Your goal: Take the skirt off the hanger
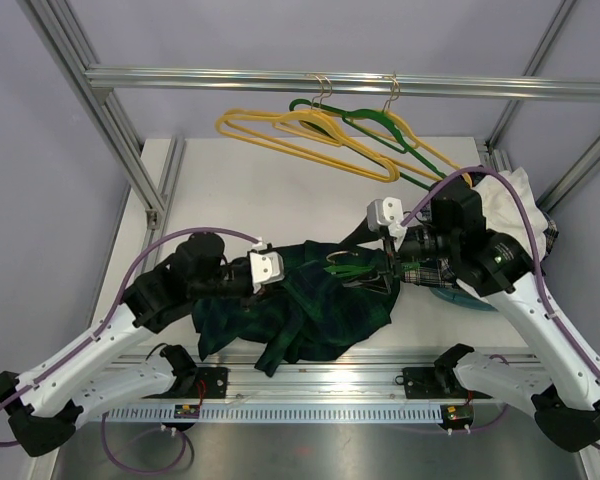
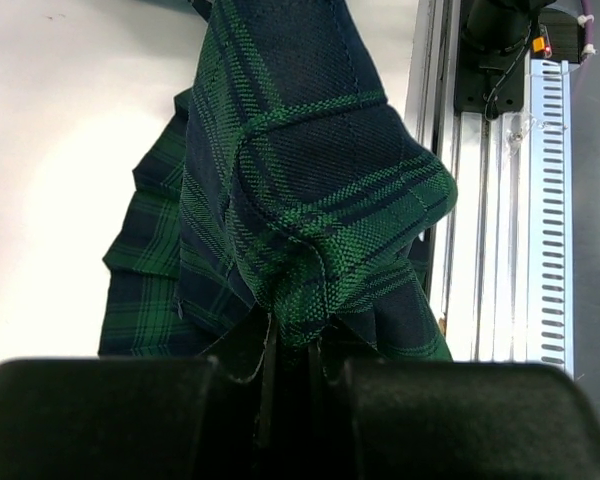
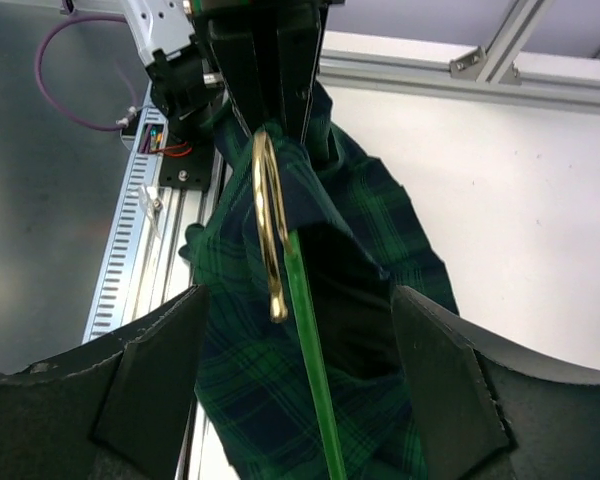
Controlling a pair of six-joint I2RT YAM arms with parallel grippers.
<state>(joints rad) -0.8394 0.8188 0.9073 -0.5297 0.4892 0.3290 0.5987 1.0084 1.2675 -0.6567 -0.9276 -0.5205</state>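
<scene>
The left pincer (image 2: 290,385) is clenched on a bunched fold of the skirt (image 2: 310,190), a woven plaid of dark navy and green with pleats and a stitched hem. No writing can be read anywhere. The right pincer (image 3: 295,390) stands released, its 2 matte black fingers (image 3: 145,385) spread either side of a thin green hanger (image 3: 315,370) with a curved brass hook (image 3: 268,230); it grips nothing. The skirt lies crumpled on the white tabletop (image 1: 270,180) between the arms, near the slotted aluminium rail (image 1: 310,385). Farther back, 2 yellow hangers (image 1: 310,140) and 1 green one (image 1: 365,122) hang from the frame bar (image 1: 350,80).
</scene>
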